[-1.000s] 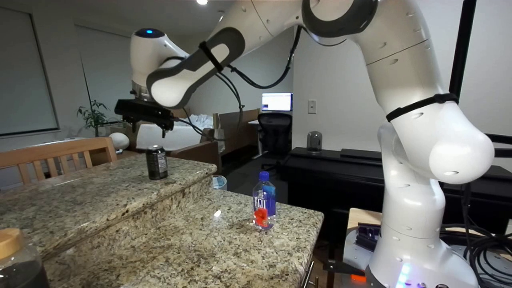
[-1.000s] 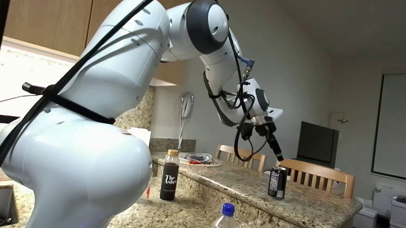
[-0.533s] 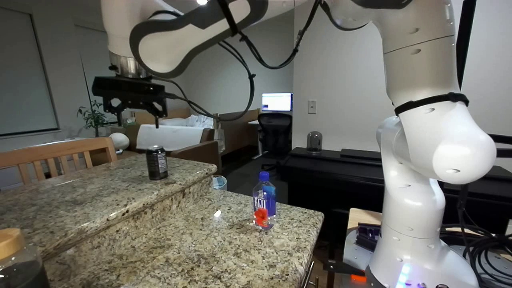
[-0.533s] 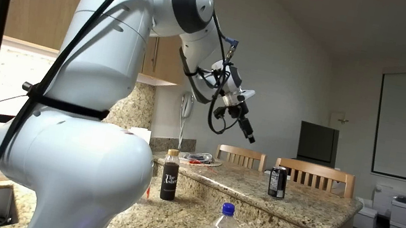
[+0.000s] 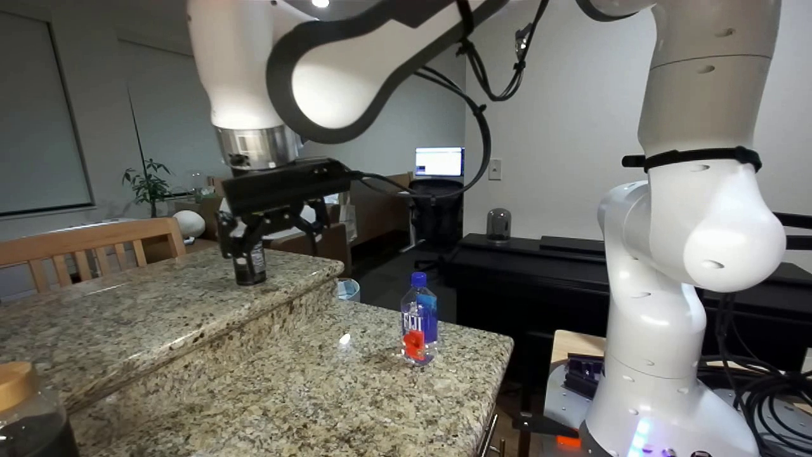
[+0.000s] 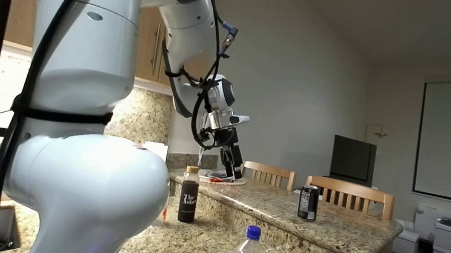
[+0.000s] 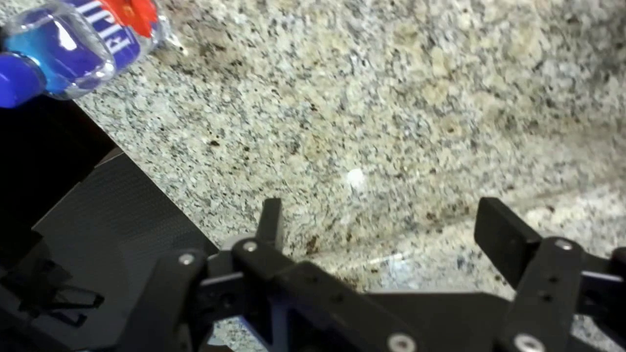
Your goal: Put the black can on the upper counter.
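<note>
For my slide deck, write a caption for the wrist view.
Open, empty tool over speckled granite countertop, FIJI bottle in the picture's upper left corner.

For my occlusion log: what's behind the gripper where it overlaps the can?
In an exterior view, the black can stands behind the gripper, lower part visible on the upper counter; much of its upper part is covered.
</note>
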Robot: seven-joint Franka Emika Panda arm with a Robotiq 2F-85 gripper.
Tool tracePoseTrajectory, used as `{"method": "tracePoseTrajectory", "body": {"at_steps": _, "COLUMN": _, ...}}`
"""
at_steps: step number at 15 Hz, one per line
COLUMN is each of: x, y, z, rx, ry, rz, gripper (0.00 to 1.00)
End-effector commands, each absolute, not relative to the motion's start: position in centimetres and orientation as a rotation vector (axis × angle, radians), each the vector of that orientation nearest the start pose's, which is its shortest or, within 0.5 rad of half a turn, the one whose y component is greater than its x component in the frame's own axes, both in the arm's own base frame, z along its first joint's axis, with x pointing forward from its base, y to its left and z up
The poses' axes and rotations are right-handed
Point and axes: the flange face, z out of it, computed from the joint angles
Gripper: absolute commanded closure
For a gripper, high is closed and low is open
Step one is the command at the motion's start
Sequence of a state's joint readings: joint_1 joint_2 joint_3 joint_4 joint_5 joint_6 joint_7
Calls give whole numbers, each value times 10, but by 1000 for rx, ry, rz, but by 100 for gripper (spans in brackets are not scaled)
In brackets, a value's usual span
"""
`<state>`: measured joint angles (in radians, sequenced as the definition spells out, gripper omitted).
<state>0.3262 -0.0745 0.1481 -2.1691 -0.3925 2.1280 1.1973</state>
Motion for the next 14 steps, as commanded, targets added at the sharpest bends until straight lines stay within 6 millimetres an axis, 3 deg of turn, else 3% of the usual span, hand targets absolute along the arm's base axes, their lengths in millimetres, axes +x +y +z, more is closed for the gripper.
{"method": "tracePoseTrajectory", "body": {"at_steps": 1, "x": 430, "y": 184, "z": 403, "rx": -3241, "ry": 552, "rz": -410, "gripper": 0}}
{"method": "tracePoseTrajectory", "body": {"at_steps": 5, "x": 409, "y": 153, "z": 365, "rx": -3195, "ry": 241, "rz": -427, "gripper": 0}}
{"method": "tracePoseTrajectory", "body": {"at_steps": 8, "x": 405, "y": 138, "z": 357, "rx": -3135, "ry": 21, "rz": -445, "gripper": 0}}
{"method": "tracePoseTrajectory", "body": {"at_steps": 11, "x": 406, "y": 135, "z": 365, "rx": -3042, "ry": -146, "rz": -424, "gripper": 0}}
{"method": "tracePoseTrajectory", "body": {"at_steps": 14, "x": 407, "y": 120, "z": 393, "rx": -2952, "ry": -225, "rz": -333, "gripper": 0}}
